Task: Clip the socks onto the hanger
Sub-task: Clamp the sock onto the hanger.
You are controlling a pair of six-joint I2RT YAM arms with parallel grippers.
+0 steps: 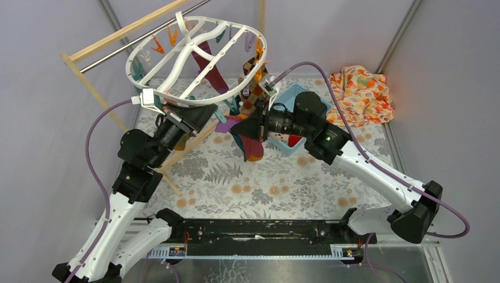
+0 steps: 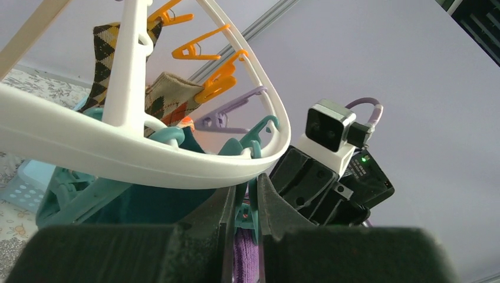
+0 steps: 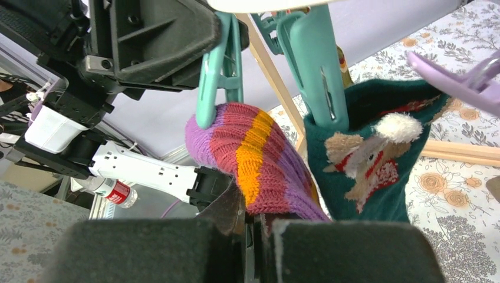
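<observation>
Several socks hang under the hanger (image 2: 147, 162) rim, among them: teal sock (image 3: 365, 159) already pegged, striped sock (image 3: 253, 159) mid-clipping. My left fingers (image 2: 200, 236) squeeze the teal peg (image 3: 219, 71) there; right fingers (image 3: 177, 247) clamp the striped sock below it. Next I'd ease the peg shut on the cuff. Right wrist shows that bite; top view hides it.

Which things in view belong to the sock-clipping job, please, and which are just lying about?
Job: white plastic oval hanger; teal plastic peg; purple-maroon striped knitted sock; teal sock with animal motif; brown-cream argyle sock.
Lying about: orange floral cloth; wooden rack with metal rod.
</observation>
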